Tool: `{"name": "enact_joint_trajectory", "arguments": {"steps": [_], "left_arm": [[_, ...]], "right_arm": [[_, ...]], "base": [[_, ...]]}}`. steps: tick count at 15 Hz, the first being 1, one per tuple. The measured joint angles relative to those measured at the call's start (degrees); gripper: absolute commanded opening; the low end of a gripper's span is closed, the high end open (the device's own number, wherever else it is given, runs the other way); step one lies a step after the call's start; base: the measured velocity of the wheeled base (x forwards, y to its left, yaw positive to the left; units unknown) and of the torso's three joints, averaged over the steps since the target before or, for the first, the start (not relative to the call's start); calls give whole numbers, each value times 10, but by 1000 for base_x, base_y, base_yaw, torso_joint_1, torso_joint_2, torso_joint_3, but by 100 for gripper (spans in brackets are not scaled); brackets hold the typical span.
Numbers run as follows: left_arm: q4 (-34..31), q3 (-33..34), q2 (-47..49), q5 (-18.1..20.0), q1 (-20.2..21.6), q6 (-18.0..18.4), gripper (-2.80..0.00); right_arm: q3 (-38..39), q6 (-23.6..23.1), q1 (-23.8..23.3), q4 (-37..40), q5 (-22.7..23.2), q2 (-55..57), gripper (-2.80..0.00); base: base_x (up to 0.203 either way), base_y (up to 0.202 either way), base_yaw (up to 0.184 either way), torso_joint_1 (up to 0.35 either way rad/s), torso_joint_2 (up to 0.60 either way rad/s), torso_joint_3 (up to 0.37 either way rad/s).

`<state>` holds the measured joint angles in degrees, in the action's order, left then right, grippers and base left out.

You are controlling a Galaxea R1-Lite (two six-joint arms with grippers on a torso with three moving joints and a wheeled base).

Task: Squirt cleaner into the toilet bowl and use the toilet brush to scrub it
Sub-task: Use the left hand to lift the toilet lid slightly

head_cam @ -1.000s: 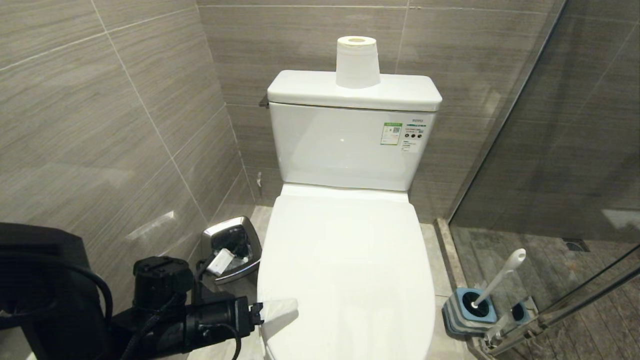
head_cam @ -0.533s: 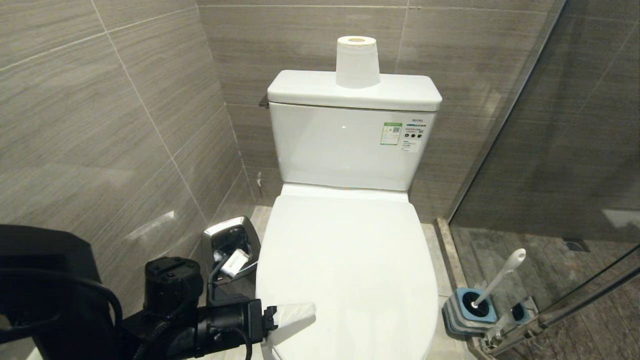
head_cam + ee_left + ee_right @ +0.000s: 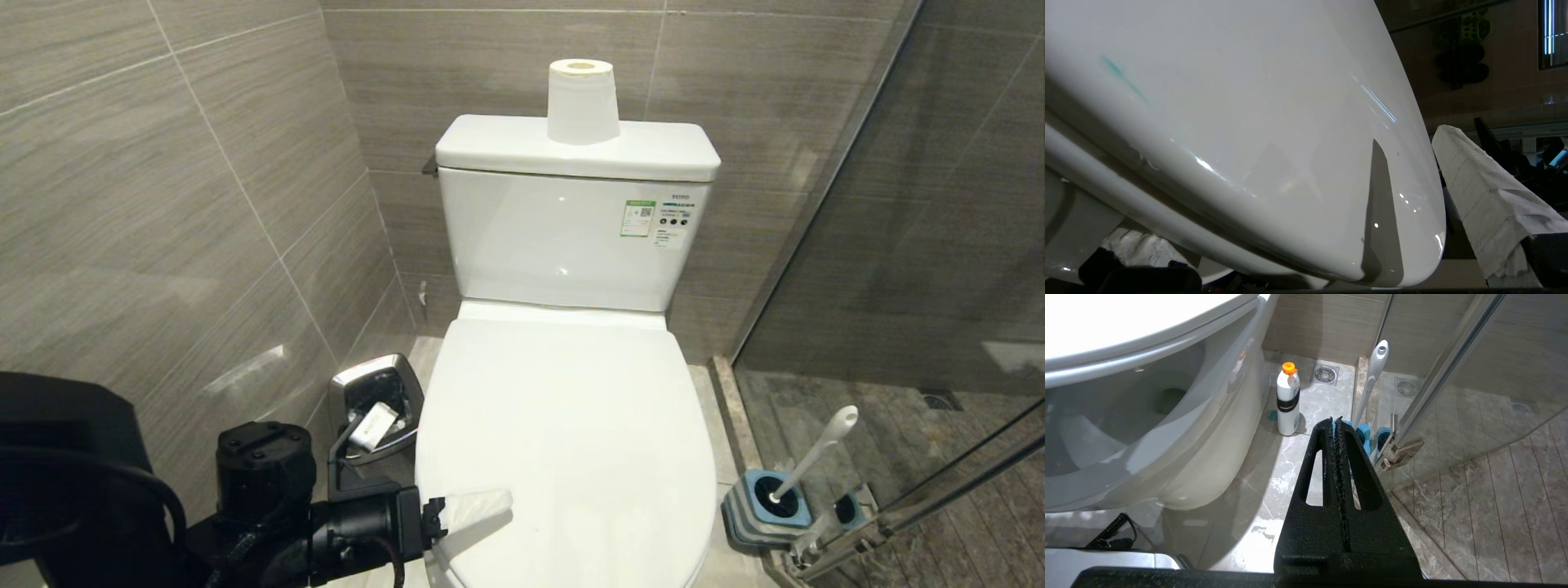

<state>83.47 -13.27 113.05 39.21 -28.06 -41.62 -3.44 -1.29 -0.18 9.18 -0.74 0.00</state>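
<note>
Left gripper [image 3: 478, 508] edged further across the closed lid [image 3: 563, 441], jaws spread straddling its front-left edge; toilet brush [image 3: 804, 465] stood far right.

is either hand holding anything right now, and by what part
Nothing is held. The left hand is open at the front left edge of the closed toilet lid, one finger above it. The right hand is shut on nothing, near the toilet brush.

Paper roll [image 3: 581, 101] on tank (steel bin [image 3: 377, 407] perhaps littered).
</note>
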Motion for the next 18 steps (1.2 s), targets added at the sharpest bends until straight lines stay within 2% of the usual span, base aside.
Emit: {"name": "enact_joint_trajectory", "arguments": {"steps": [10,13,18], "left_arm": [[1,-4,2,-2,-2,6,0],[2,-3,4,-3,-14,12,0],[2,-2,14,-22,-20,15,0]], "right_arm": [[0,8,0,0,0,0,-280],[0,8,0,0,1,0,-280],[0,7,0,0,-1,0,-280]], "base": [[0,0,0,0,0,0],[0,0,0,0,0,0],[0,0,0,0,0,0]]}}
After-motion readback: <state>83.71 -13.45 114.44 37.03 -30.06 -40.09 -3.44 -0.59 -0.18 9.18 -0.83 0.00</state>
